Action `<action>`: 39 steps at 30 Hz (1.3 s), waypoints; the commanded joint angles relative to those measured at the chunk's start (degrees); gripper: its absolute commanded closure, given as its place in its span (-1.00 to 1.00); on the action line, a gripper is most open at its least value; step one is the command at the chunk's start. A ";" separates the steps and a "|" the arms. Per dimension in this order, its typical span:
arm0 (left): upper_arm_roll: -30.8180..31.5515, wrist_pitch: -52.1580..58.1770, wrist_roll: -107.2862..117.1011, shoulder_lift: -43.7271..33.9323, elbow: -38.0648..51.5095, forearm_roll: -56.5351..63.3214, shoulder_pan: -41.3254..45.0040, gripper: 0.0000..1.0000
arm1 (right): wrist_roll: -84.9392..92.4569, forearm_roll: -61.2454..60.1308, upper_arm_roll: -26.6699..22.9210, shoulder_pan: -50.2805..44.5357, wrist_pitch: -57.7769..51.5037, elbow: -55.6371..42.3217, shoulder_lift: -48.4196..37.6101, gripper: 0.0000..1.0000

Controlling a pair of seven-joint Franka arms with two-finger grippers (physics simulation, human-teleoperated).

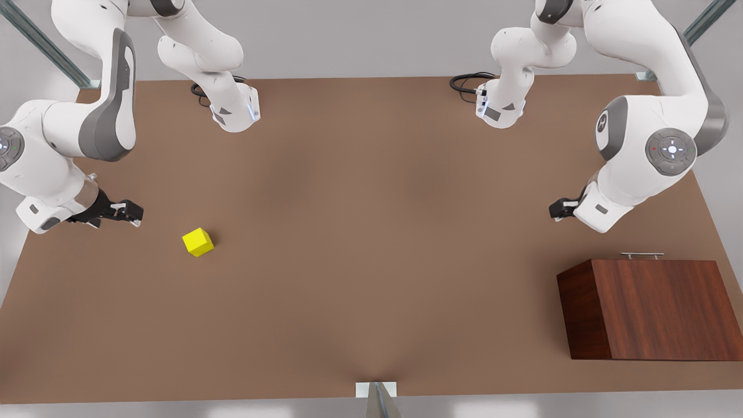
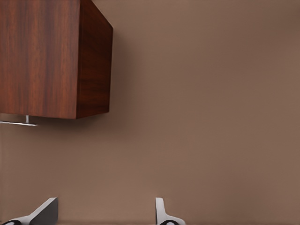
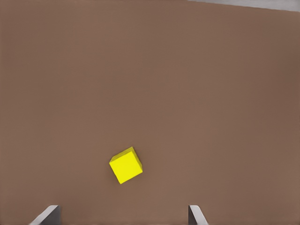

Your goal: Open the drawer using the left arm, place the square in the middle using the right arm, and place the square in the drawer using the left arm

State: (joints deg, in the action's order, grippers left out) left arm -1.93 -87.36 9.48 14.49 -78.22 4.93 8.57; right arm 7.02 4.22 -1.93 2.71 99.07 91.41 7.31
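The square (image 1: 198, 241) is a small yellow cube lying on the brown table toward the front view's left. My right gripper (image 1: 134, 216) hovers just left of it, open and empty; the right wrist view has the square (image 3: 125, 165) a little ahead of the right gripper (image 3: 122, 216). At the front view's right stands the wooden box (image 1: 656, 307) with its drawer pushed in and the silver handle (image 1: 642, 255) on its far face. My left gripper (image 1: 556, 210) hangs open behind that handle. The left wrist view shows the box (image 2: 47, 56), the handle (image 2: 18, 123) and the left gripper (image 2: 104, 214).
The bare brown middle of the table (image 1: 371, 220) lies between the square and the box. Both arm bases with black cables (image 1: 467, 81) stand along the back edge. A small metal bracket (image 1: 376, 390) sits at the front edge.
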 commanded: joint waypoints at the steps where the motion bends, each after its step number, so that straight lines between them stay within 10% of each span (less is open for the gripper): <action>1: 0.00 -0.09 0.27 0.01 0.00 0.35 -0.05 -1.00 | 0.01 0.00 0.00 0.01 -0.02 0.00 -0.02 -1.00; 4: -2.29 -2.63 24.60 -1.56 -2.63 0.61 -0.05 -1.00 | 2.55 -2.20 0.00 0.45 2.17 4.30 -1.34 -1.00; 8: -10.81 -28.73 42.89 -18.27 -33.57 0.08 0.04 -1.00 | 16.00 -3.87 -0.09 3.09 14.65 18.36 -2.57 -1.00; 14: -18.81 -48.60 51.69 -18.09 -48.86 0.35 -1.80 -1.00 | 32.43 -7.65 -0.53 3.70 26.35 25.49 3.14 -1.00; 39: -18.99 -62.93 48.44 1.59 -41.13 -9.85 -10.51 -1.00 | 45.62 -9.93 -0.18 0.01 45.77 36.39 12.28 -1.00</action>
State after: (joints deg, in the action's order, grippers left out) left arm -20.91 -150.30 57.92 16.36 -119.11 -4.94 -2.04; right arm 52.65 -5.79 -2.11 2.77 145.00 128.03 19.60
